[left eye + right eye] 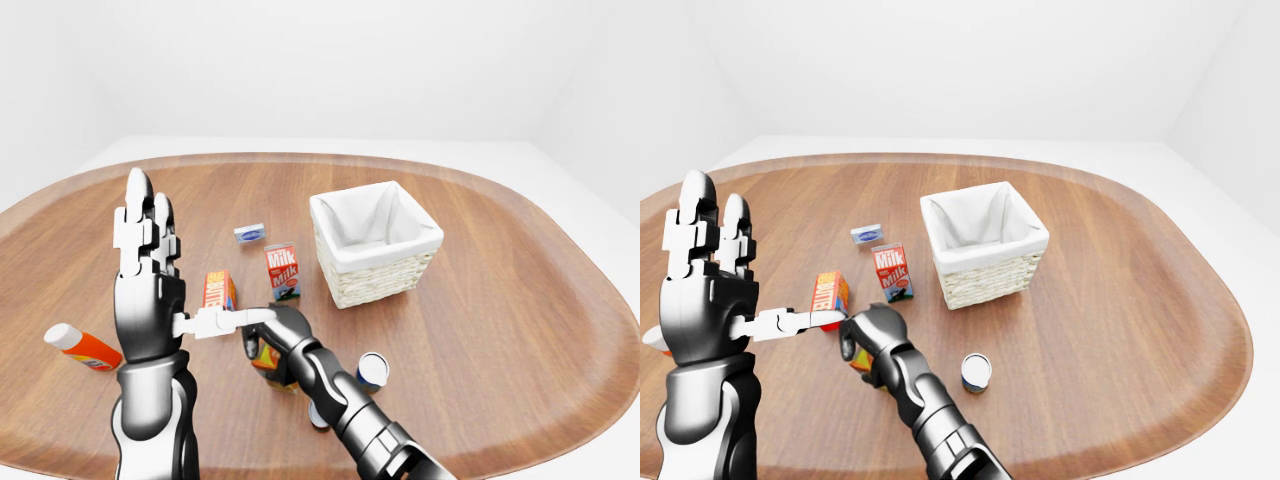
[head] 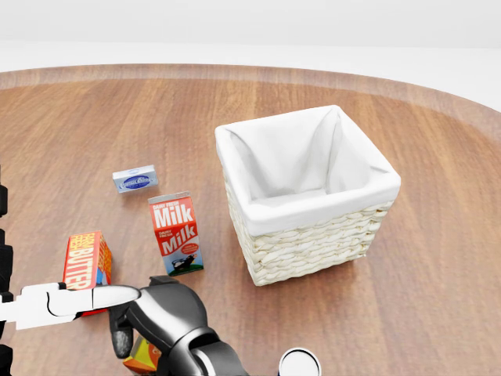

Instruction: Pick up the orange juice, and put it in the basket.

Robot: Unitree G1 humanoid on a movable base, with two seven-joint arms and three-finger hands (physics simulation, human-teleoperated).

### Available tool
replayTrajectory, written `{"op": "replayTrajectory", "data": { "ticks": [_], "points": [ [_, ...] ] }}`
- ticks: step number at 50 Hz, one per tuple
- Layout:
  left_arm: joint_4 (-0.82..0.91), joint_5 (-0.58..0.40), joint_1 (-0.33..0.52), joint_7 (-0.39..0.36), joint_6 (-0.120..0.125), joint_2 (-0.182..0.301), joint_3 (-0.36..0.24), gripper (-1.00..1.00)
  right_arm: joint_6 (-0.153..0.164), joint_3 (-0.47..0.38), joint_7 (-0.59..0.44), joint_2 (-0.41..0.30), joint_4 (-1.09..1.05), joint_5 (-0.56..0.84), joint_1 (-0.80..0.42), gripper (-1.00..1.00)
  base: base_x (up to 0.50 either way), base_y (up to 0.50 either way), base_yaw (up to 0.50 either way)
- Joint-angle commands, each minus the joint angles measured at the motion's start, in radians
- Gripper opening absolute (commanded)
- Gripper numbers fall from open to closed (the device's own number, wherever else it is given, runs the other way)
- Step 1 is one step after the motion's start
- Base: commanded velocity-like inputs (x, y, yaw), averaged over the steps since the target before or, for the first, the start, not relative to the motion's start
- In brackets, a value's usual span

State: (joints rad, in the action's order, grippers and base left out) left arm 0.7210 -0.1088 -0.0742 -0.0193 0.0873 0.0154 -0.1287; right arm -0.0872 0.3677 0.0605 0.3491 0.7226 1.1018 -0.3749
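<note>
The orange juice carton [image 2: 142,356] stands at the bottom left of the head view, mostly hidden under my right hand [image 2: 135,333]. That dark hand has its fingers curled down round the carton's top and its left side. In the left-eye view the juice carton [image 1: 267,361] shows just below the right hand's knuckles. The wicker basket [image 2: 313,239] with a white cloth lining stands up and to the right of the hand, with nothing in it. My left hand [image 1: 146,218] is raised upright at the left of the left-eye view, fingers straight and thumb out to the side, holding nothing.
A milk carton [image 2: 176,233] stands between my right hand and the basket. A butter box [image 2: 84,262] is left of it, a small blue-and-white box [image 2: 135,179] above. A can [image 1: 373,368] stands right of my forearm. An orange bottle [image 1: 85,349] lies at far left.
</note>
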Motion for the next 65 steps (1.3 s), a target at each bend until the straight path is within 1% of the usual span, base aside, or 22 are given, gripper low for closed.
{"op": "replayTrajectory", "data": {
  "ticks": [1,13,17,19,24,31,36,47,57,61,65],
  "points": [
    [0.0,0.0,0.0,0.0,0.0,0.0,0.0,1.0,0.0,-0.006,0.134,-0.036,0.153,0.072,-0.009,-1.0,0.0,0.0,0.0],
    [0.0,0.0,0.0,0.0,0.0,0.0,0.0,1.0,0.0,-0.003,0.114,-0.038,0.127,0.073,0.004,-1.0,0.0,0.0,0.0],
    [0.0,0.0,0.0,0.0,0.0,0.0,0.0,1.0,0.0,-0.002,0.08,-0.042,0.089,0.068,0.013,-1.0,0.0,0.0,0.0],
    [0.0,0.0,0.0,0.0,0.0,0.0,0.0,1.0,0.0,-0.001,0.043,-0.046,0.05,0.063,0.02,-1.0,0.0,0.0,0.0],
    [0.0,0.0,0.0,0.0,0.0,0.0,0.0,1.0,0.0,0.002,-0.013,-0.058,-0.007,0.061,0.023,-1.0,0.0,0.0,0.0],
    [0.0,0.0,0.0,0.0,0.0,0.0,0.0,1.0,0.0,0.002,-0.071,-0.074,-0.075,0.071,0.021,-1.0,0.0,0.0,0.0],
    [0.0,0.0,0.0,0.0,0.0,0.0,0.0,1.0,0.0,0.005,-0.093,-0.075,-0.105,0.071,0.023,-1.0,0.0,0.0,0.0],
    [0.0,0.0,0.0,0.0,0.0,0.0,0.0,1.0,0.0,0.001,-0.102,-0.075,-0.133,0.067,0.008,-1.0,0.0,0.0,0.0],
    [0.0,0.0,0.0,0.0,0.0,0.0,0.0,1.0,0.0,-0.014,-0.057,-0.077,-0.102,0.077,-0.034,-1.0,0.0,0.0,0.0],
    [0.0,0.0,0.0,0.0,0.0,0.0,0.0,1.0,0.0,-0.03,-0.031,-0.08,-0.073,0.08,-0.067,-1.0,0.0,0.0,0.0],
    [0.0,0.0,0.0,0.0,0.0,0.0,0.0,1.0,0.0,-0.049,-0.025,-0.082,-0.048,0.072,-0.104,-1.0,0.0,0.0,0.0]
  ]
}}
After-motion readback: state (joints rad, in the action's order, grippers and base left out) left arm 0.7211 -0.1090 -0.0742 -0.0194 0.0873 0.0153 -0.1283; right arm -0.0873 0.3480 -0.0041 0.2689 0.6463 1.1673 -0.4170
